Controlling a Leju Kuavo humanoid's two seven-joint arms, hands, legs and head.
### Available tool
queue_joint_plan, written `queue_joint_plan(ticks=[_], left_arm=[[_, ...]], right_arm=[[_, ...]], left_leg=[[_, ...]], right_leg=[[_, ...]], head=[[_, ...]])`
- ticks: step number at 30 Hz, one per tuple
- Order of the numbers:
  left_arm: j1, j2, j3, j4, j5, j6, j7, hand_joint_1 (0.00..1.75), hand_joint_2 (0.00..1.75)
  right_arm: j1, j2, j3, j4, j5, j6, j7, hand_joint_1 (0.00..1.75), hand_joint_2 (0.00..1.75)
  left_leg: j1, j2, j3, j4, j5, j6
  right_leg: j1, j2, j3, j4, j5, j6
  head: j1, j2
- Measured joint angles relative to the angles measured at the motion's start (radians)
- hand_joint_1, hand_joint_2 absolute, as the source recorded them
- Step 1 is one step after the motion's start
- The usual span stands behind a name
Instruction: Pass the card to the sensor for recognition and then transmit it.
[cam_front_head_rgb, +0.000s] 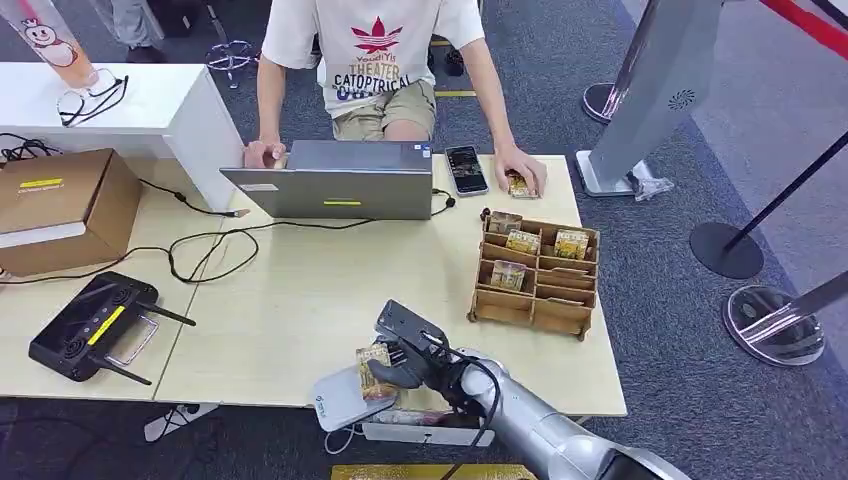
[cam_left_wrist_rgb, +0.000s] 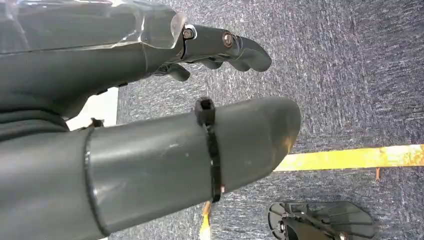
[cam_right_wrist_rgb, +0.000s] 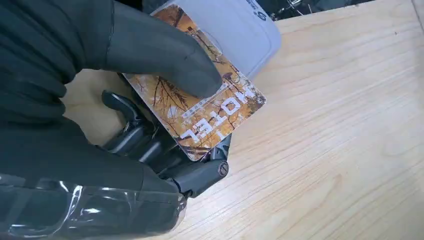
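Where right hand pinches it, card reads "HOTEL", seemingly over sensor.

The white rounded plastic sensor pad is being partly covered by the orange printed hotel card and cropped by the frame edge.

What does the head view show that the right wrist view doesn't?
Only the head view shows the person at the laptop, the wooden card rack, the phone, the cardboard box and the black controller. Only the right wrist view lets you read HOTEL on the card, with the thumb pressing on its face. Both share the right robot hand holding that card over the white sensor pad on the light wooden table.
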Motion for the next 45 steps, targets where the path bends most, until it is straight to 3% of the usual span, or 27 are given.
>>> queue_joint_plan(ticks=[17,33,45], left_arm=[[0.0,0.0,0.024,0.0,0.005,-0.001,-0.009,0.0,0.0],[-0.001,-0.001,0.041,0.0,0.006,0.002,-0.011,0.0,0.0],[-0.003,-0.005,0.045,0.0,0.006,0.002,-0.011,0.0,0.0]], right_arm=[[-0.001,-0.001,0.025,-0.076,0.038,-0.054,-0.045,1.75,1.75],[0.001,-0.01,0.064,-0.13,0.157,-0.221,-0.117,1.75,1.75],[0.049,-0.01,0.068,-0.149,0.159,-0.25,-0.123,1.75,1.75]], left_leg=[[0.0,0.0,0.0,0.0,0.0,0.0],[0.0,0.0,0.0,0.0,0.0,0.0],[0.0,0.0,0.0,0.0,0.0,0.0]], right_leg=[[0.0,0.0,0.0,0.0,0.0,0.0],[0.0,0.0,0.0,0.0,0.0,0.0],[0.0,0.0,0.0,0.0,0.0,0.0]], head=[[0.0,0.0],[0.0,0.0],[0.0,0.0]])
